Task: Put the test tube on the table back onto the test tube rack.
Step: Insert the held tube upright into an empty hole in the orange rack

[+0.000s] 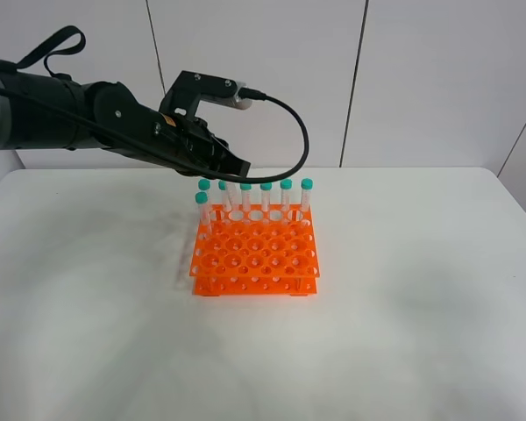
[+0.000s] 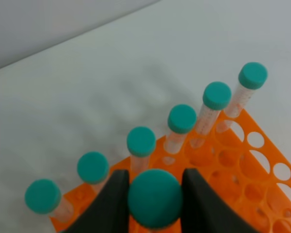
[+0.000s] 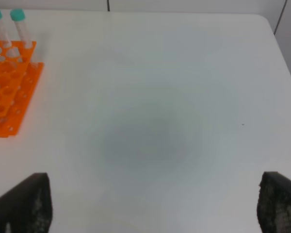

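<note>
Left gripper (image 1: 231,164) clamped on the test tube (image 2: 154,196) by its cap, over the test tube rack (image 1: 245,279), 11 o'clock corner (whether seated, unclear). Right gripper (image 3: 153,199) wide apart, empty, above the table (image 3: 184,73).

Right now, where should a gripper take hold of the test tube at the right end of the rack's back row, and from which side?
Probably by its teal cap, coming straight down. The test tube stands upright in the orange rack, lower part sunk in the holes; a neighbour crowds one side.
</note>
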Controlling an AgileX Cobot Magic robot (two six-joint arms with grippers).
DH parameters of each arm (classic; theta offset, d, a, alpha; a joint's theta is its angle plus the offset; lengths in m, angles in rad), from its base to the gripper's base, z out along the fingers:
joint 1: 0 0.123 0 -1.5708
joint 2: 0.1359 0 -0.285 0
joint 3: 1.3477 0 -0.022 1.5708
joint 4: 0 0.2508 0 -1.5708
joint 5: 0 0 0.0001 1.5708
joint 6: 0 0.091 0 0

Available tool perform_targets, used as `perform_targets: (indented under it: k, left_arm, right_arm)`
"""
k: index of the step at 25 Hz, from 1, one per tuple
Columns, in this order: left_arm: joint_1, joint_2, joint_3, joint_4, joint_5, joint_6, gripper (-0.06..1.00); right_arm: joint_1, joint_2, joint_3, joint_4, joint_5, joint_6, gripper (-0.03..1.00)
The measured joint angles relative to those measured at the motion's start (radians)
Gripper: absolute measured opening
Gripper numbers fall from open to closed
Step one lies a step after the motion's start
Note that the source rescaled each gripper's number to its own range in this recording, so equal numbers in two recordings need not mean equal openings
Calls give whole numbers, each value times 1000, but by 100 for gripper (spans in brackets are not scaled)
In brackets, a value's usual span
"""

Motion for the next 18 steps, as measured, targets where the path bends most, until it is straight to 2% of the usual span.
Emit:
perform_targets:
  k: [18]
  left_arm:
    - [49, 49, -23, 0, -7, 0, 0]
  right_arm:
    - [0, 0, 0, 0, 0, 0, 91]
